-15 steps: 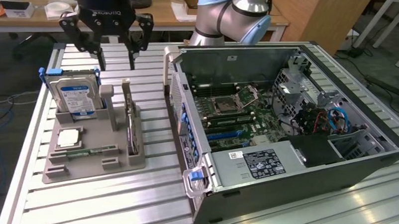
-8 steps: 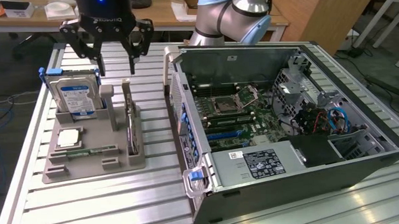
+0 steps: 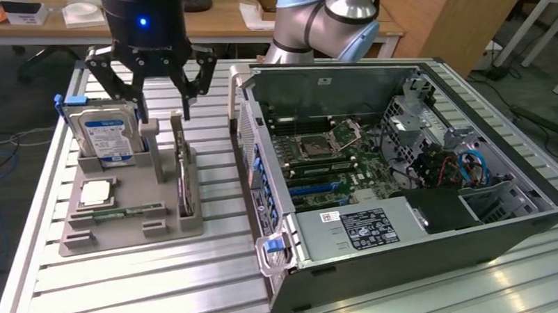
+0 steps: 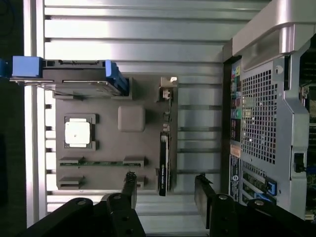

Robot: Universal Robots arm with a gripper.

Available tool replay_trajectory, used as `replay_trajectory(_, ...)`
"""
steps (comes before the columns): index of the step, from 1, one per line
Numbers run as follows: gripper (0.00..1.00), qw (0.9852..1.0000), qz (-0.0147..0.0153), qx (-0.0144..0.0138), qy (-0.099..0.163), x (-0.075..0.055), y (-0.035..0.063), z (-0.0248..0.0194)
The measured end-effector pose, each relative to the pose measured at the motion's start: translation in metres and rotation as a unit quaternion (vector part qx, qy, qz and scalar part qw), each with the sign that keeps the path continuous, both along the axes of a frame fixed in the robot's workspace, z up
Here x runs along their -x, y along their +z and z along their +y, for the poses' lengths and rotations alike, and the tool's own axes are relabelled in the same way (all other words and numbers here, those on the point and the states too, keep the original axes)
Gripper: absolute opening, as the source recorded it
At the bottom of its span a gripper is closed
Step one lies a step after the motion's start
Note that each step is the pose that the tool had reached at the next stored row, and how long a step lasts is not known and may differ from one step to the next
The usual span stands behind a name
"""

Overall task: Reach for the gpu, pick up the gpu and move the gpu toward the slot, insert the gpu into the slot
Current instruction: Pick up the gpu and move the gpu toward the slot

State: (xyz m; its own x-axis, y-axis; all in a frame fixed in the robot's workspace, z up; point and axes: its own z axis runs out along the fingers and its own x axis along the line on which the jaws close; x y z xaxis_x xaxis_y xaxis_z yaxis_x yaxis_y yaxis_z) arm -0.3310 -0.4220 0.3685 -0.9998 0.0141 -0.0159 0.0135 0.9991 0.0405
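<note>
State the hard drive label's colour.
The hard drive's label is mostly blue, clearest in the exterior view.

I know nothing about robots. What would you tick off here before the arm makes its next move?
1. Gripper open: ok, the jaws stand wide apart.
2. Gripper empty: ok, nothing is held.
3. gpu standing on edge in the grey holder: ok.
4. Fingers lined up on either side of the gpu: ok, going by the wrist view.
5. Computer case open with the slot exposed: ok.
6. Slot free of dirt or obstruction: cannot tell.
</note>
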Motion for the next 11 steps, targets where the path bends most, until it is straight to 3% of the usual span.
replay_trajectory(3, 0.59, 1.0, -0.0001, -0.0001, 0.0, 0.0, -0.0056, -0.0063)
replay_trajectory(11, 0.59, 1.0, 0.0, 0.0, 0.0, 0.0, -0.02, -0.0097)
